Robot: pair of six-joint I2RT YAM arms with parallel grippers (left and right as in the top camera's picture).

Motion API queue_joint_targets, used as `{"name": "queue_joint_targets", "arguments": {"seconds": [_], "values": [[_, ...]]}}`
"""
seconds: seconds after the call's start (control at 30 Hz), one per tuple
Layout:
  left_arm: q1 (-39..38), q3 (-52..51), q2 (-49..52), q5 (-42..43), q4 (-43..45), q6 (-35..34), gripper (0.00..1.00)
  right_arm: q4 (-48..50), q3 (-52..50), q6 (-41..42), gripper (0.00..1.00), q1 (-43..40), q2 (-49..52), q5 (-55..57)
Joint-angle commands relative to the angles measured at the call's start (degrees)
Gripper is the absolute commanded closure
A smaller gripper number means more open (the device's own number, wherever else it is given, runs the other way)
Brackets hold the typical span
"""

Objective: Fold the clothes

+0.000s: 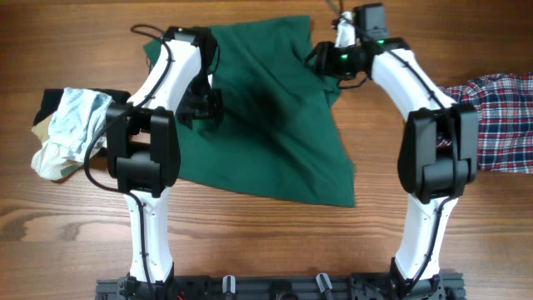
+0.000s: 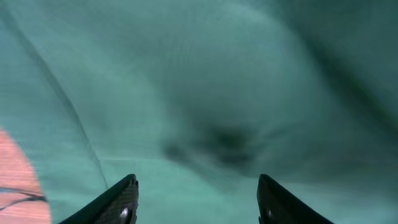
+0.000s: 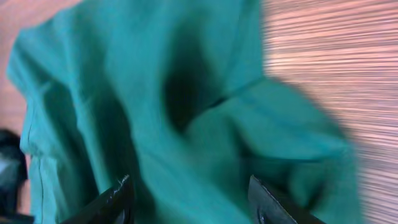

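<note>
We see the cloth point(image 1: 283, 125), green, spread over the middle of the table point(image 1: 266, 250). It lies roughly flat but rumpled, with a point running out toward 5 o'clock. A pale pile point(image 1: 67, 137) lies at 9 o'clock and a plaid shirt point(image 1: 500, 117) at 3 o'clock, neither of them held.

The left claw point(image 1: 202, 104) hangs over the cloth's 9 o'clock edge. Its wrist view shows both fingers spread wide, with only cloth beyond them and nothing between. The right claw point(image 1: 326, 60) sits at the cloth's 1 o'clock corner. Its fingers too stand apart, above a raised fold, gripping nothing. Both wrist views are blurred, so we cannot tell whether the tips touch the fabric.

We judge the cloth light, thin and limp. It will sag and bunch rather than hold a shape, and a pinch in the middle would only lift a tent. We would take it at the hem, best at the 11 o'clock and 1 o'clock corners together, each claw closing over the edge. The wood looks smooth, so the fabric may slide when pulled, and lifting before carrying should keep the fold square.
</note>
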Motion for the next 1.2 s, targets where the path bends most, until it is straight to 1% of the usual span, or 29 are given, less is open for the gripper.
{"name": "queue_joint_targets", "arguments": {"seconds": [0.0,0.07,0.13,0.17,0.2,0.27,0.33,0.37,0.53,0.63,0.7,0.73,0.77,0.8,0.83,0.87,0.93,0.97,1.0,1.03,1.17], "values": [[-0.04,-6.82,0.83,1.31,2.25,-0.20,0.39,0.92,0.74,-2.27,0.30,4.09,1.92,13.14],[-0.04,-10.56,0.83,1.33,3.34,-0.17,0.39,2.56,0.74,-2.36,0.28,5.27,3.30,19.91],[-0.04,-13.29,0.83,1.33,3.78,-0.17,0.39,4.52,0.74,-2.71,0.29,5.42,5.05,20.90],[-0.04,-13.99,0.83,1.33,3.76,-0.17,0.39,4.96,0.74,-2.71,0.32,5.42,5.62,20.92],[-0.04,-14.99,0.83,1.33,3.76,-0.15,0.39,5.38,0.74,-3.61,0.40,5.31,6.12,21.03],[-0.04,-15.58,0.83,1.33,3.78,-0.15,0.39,5.55,0.74,-3.78,0.51,5.25,6.40,23.23],[-0.04,-15.67,0.83,1.29,3.80,-0.13,0.39,5.03,0.74,-3.82,0.66,5.03,6.45,28.39],[-0.04,-15.67,0.83,1.29,3.78,-0.13,0.39,4.50,0.74,-3.85,0.70,4.74,6.45,29.70],[-0.04,-15.67,0.83,1.27,3.76,-0.11,0.39,-2.43,0.74,-3.72,0.85,0.74,6.45,34.01],[-0.04,-15.67,0.83,1.25,3.80,0.31,0.39,-6.34,0.74,-3.67,0.89,-2.43,6.45,34.64],[-0.04,-15.67,0.83,1.25,3.82,0.31,0.39,-7.56,0.74,-4.02,0.90,-3.54,6.40,33.55],[-0.04,-15.67,0.83,1.27,3.87,0.28,0.40,-7.63,0.79,-6.95,0.88,-3.76,6.01,30.10],[-0.04,-15.67,0.83,1.27,3.91,0.28,0.40,-7.63,0.79,-10.62,0.81,-3.76,5.29,25.83],[-0.04,-15.67,0.83,1.29,4.00,0.28,0.40,-7.74,0.79,-13.44,0.75,-3.72,4.35,21.94],[-0.04,-15.67,0.83,1.27,4.02,0.28,0.41,-7.96,0.79,-14.93,0.73,-3.69,2.67,18.97],[-0.04,-15.67,0.83,1.27,4.00,0.28,0.41,-8.22,0.79,-13.38,0.69,-3.69,0.15,18.58],[-0.04,-15.67,0.83,1.29,4.00,0.26,0.41,-8.28,0.79,-14.05,0.46,-3.74,-2.21,14.05],[-0.04,-15.67,0.83,1.29,4.02,0.26,0.41,-8.17,0.79,-15.28,0.39,-3.69,-2.99,10.25],[-0.04,-15.67,0.83,1.29,4.07,0.26,0.41,-7.72,0.79,-16.00,0.36,-3.54,-3.41,5.53],[-0.04,-15.67,0.83,1.29,4.26,0.26,0.41,-7.34,0.76,-15.54,0.34,-3.28,-3.43,3.63],[-0.04,-15.67,0.83,1.49,4.63,0.26,0.41,-5.75,0.17,-15.34,0.31,-1.53,-1.60,3.72]]}}
